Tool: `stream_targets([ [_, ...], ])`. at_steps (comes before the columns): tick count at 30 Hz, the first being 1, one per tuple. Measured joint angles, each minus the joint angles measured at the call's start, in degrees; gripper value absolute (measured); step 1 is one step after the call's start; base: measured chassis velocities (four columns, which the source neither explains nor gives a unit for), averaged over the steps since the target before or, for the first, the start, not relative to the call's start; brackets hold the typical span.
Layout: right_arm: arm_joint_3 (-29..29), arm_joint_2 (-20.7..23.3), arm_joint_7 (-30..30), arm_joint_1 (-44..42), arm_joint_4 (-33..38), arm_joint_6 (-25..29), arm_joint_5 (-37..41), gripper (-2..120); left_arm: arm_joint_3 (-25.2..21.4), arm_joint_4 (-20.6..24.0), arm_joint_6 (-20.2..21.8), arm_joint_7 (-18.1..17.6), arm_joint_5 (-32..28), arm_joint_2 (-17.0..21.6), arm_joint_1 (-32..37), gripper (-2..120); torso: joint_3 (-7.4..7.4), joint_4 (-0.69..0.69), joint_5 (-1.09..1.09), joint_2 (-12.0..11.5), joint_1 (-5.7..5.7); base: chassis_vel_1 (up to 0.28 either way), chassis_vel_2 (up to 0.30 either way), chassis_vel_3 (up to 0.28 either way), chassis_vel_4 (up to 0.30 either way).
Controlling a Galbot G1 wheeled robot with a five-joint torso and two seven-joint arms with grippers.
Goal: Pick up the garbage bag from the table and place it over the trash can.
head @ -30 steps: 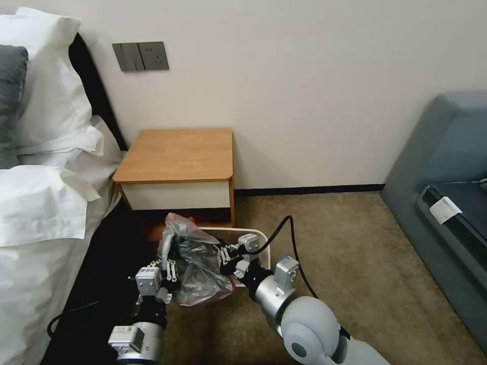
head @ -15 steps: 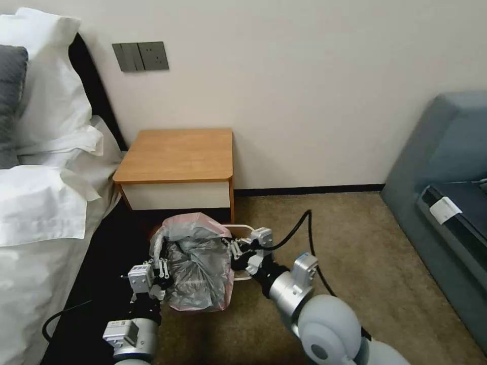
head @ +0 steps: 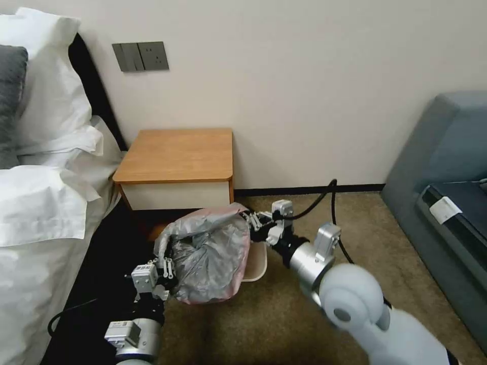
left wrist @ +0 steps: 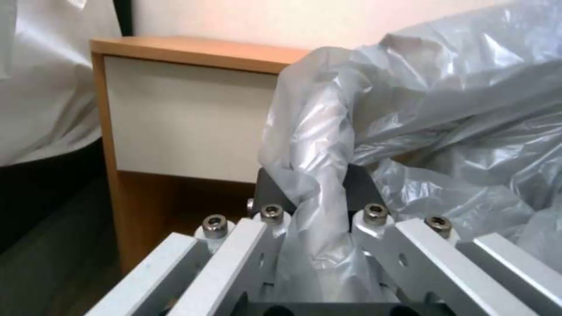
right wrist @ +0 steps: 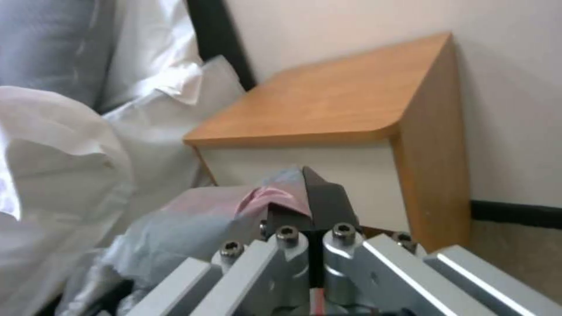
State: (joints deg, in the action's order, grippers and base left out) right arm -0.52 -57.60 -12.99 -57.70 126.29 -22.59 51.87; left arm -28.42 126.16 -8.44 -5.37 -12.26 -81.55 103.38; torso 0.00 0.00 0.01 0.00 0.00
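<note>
while the left gripper [head: 163, 267] sits low at the near left, beside the dark side of the bed [head: 40, 213], its fingers [left wrist: 275, 193] are pinched on a twisted fold of the garbage bag [head: 210, 253], which the left wrist view shows running up between the two dark pads. the bag is off the table [head: 177, 154] and hangs stretched in the air between the two arms, a crinkly grey balloon of plastic with a pinkish edge along its lower and upper rim. it covers most of the trash can [head: 256, 263], of which a cream corner and part of the rim peek out at the bag's right side, on the brown carpet [head: 314, 223]. whether the bag's rim is already around the can's rim cannot be told.

a little farther on, the right gripper [head: 252, 220] reaches in from the right, with a black cable [head: 324, 195] looping up behind its wrist. it is clamped narrow on the bag's upper right edge; the right wrist view shows the pink rim [right wrist: 263, 197] tucked against its closed dark fingertips [right wrist: 325, 202].

behind the bag stands the table, its orange-brown top bare, its white drawer front facing the robot. white bedding [head: 45, 197] and pillows lie to its left. a grey sofa [head: 446, 167] stands at the far right against the wall, and a dark switch plate [head: 140, 56] is set in the wall above the table.
</note>
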Motion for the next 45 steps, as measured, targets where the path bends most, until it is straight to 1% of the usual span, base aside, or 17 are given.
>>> stream_targets([
  [5,0.9,1.5,-1.6,2.7,-1.1,-2.4,4.1,0,-0.7,0.0,-0.9,1.1,-1.0,0.0,0.0,8,0.00,0.00,0.00,0.0,0.00,0.000,0.000,0.000,0.000],
  [11,1.3,2.4,-1.9,3.8,-1.4,-4.9,4.6,2,-0.8,0.2,-1.7,2.0,-1.2,0.0,-0.2,8,0.00,0.00,-0.01,0.0,0.00,0.000,0.000,0.000,0.000],
  [14,1.1,2.8,-3.2,4.4,-1.4,-5.9,4.6,15,-0.9,0.3,-2.4,2.6,-1.2,0.1,-0.3,8,0.00,0.00,0.00,0.0,0.00,0.000,0.000,0.000,0.000],
  [18,1.1,3.2,-4.8,5.0,-1.4,-7.1,5.2,25,-1.1,0.2,-3.0,3.3,-1.4,0.1,-0.3,8,0.00,0.00,0.00,0.0,0.00,0.000,0.000,0.000,0.000],
  [21,1.7,4.4,-8.7,6.7,-1.6,-10.5,8.7,41,-1.9,-0.3,-4.4,5.1,-2.4,0.0,-0.5,8,0.00,0.00,-0.01,0.0,0.00,0.000,0.000,0.000,0.000],
  [23,2.0,5.0,-9.4,7.1,-1.6,-11.6,10.4,47,-2.2,-0.3,-5.1,5.9,-2.6,0.0,-0.6,8,0.00,0.01,0.00,0.0,0.00,0.000,0.000,0.000,0.000],
  [25,2.1,5.2,-9.5,7.3,-1.7,-12.0,10.9,49,-2.3,-0.3,-5.3,6.1,-2.7,0.0,-0.6,8,0.00,0.00,0.00,0.0,0.00,0.000,0.000,0.000,0.000],
  [28,3.3,7.5,-10.6,8.8,-2.2,-16.6,18.0,67,-3.9,-0.6,-8.1,9.8,-2.7,0.0,-1.1,8,0.00,0.00,0.00,0.0,0.00,0.000,0.000,0.000,0.000],
  [29,3.3,7.5,-10.6,8.8,-2.2,-16.6,18.0,67,-3.9,-0.6,-8.1,9.8,-2.7,0.0,-1.1,8,0.00,0.00,0.00,0.0,0.00,0.000,0.000,0.000,0.000],
  [32,4.3,8.9,-11.6,10.0,-2.9,-19.2,23.2,80,-4.9,-0.8,-9.3,12.3,-2.8,0.3,-1.5,8,0.00,0.00,-0.01,0.0,0.00,0.000,0.000,0.000,0.000],
  [33,4.3,8.9,-11.6,10.0,-2.9,-19.2,23.2,80,-4.9,-0.8,-9.3,12.3,-2.8,0.3,-1.5,8,0.00,0.00,-0.01,0.0,0.00,0.000,0.000,0.000,0.000],
  [35,5.2,9.1,-12.8,9.9,-3.0,-19.6,24.3,91,-4.9,-0.8,-9.3,12.6,-3.8,0.3,-1.8,8,0.00,0.01,0.00,0.0,0.00,0.000,0.000,0.000,0.000],
  [37,5.8,9.0,-13.2,9.6,-2.9,-19.6,24.5,93,-4.9,-0.9,-9.1,12.5,-4.1,0.3,-1.9,8,0.00,0.01,0.00,0.0,0.00,0.000,0.000,0.000,0.000],
  [39,8.7,8.7,-14.0,7.5,-1.3,-19.3,25.2,100,-4.8,-1.6,-8.2,10.9,-4.8,0.1,-2.3,8,0.00,0.01,0.01,0.0,0.00,0.000,0.000,0.000,0.000],
  [41,10.6,8.7,-14.2,6.0,0.2,-18.9,26.0,100,-4.8,-1.9,-7.6,9.8,-5.1,0.1,-2.5,8,0.00,0.01,0.00,0.0,0.00,0.000,0.000,0.000,0.000],
  [44,16.0,9.1,-15.9,1.6,6.3,-17.5,30.0,100,-4.6,-2.8,-5.7,6.6,-6.3,0.1,-3.4,8,0.00,0.00,-0.02,0.0,0.00,0.000,0.000,0.000,0.000],
  [45,16.0,9.1,-15.9,1.6,6.3,-17.5,30.0,100,-4.6,-2.8,-5.7,6.6,-6.3,0.1,-3.4,8,0.00,0.00,-0.02,0.0,0.00,0.000,0.000,0.000,0.000],
])
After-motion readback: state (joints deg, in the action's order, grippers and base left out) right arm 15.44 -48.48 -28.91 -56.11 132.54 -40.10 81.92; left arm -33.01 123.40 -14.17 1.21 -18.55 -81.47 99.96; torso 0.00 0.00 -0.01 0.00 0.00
